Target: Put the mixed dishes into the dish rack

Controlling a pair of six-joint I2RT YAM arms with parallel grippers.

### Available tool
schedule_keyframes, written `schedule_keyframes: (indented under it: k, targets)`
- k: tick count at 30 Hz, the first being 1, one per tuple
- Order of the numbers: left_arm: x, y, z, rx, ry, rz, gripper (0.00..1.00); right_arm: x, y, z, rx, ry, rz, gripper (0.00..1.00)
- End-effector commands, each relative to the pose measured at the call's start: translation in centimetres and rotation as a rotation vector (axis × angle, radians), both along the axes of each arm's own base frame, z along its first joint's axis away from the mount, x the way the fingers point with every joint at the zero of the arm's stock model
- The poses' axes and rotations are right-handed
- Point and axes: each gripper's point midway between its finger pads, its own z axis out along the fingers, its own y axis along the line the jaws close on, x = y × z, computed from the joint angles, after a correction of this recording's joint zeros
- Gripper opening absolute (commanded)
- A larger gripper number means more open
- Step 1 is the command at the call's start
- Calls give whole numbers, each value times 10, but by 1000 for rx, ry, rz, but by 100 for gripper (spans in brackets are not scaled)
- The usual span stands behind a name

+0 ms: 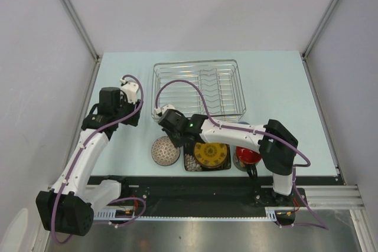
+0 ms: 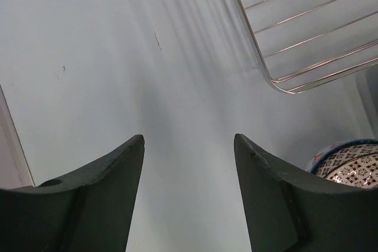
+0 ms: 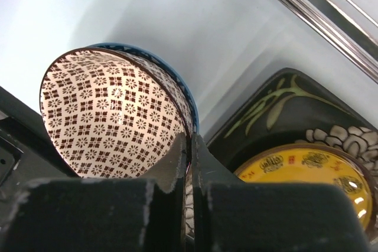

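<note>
The right claw (image 3: 190, 151) pinches the rim of the patterned bowl (image 3: 112, 116), low and left of centre in the overhead view. The dish rack (image 1: 195, 62) lies directly above it in the frame, close by. The left claw (image 2: 189, 187), spread and empty, hangs further left.

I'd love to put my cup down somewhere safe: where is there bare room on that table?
The widest bare patch of table lies between the dish rack and the right edge. The rack's inside looks empty too. Crowded: the near edge, where bowl, square plate and mug sit side by side beneath the right arm.
</note>
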Motion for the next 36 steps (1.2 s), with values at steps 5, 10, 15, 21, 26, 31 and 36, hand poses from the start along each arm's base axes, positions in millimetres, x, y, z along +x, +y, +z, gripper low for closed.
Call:
schedule_keyframes:
  k: [5, 10, 15, 21, 26, 31, 36]
  targets:
    - [5, 0, 3, -11, -27, 5, 68, 9, 7, 70, 94, -86, 15, 0]
    - [6, 0, 2, -14, -24, 5, 68, 12, 16, 102, 155, -99, 32, 0]
    - [7, 0, 3, -13, -25, 7, 68, 34, 1, 134, 166, -151, -14, 0]
    - [7, 0, 3, -12, -31, 5, 68, 97, -53, 187, 156, -272, -169, 0]
    - [4, 0, 1, -11, -26, 5, 68, 156, -109, 220, 109, -373, -323, 0]
    - [3, 4, 5, 12, -44, 2, 68, 221, -176, 220, -35, -453, -521, 0]
    - [2, 4, 3, 10, -40, 0, 68, 260, -220, 214, -224, -531, -675, 0]
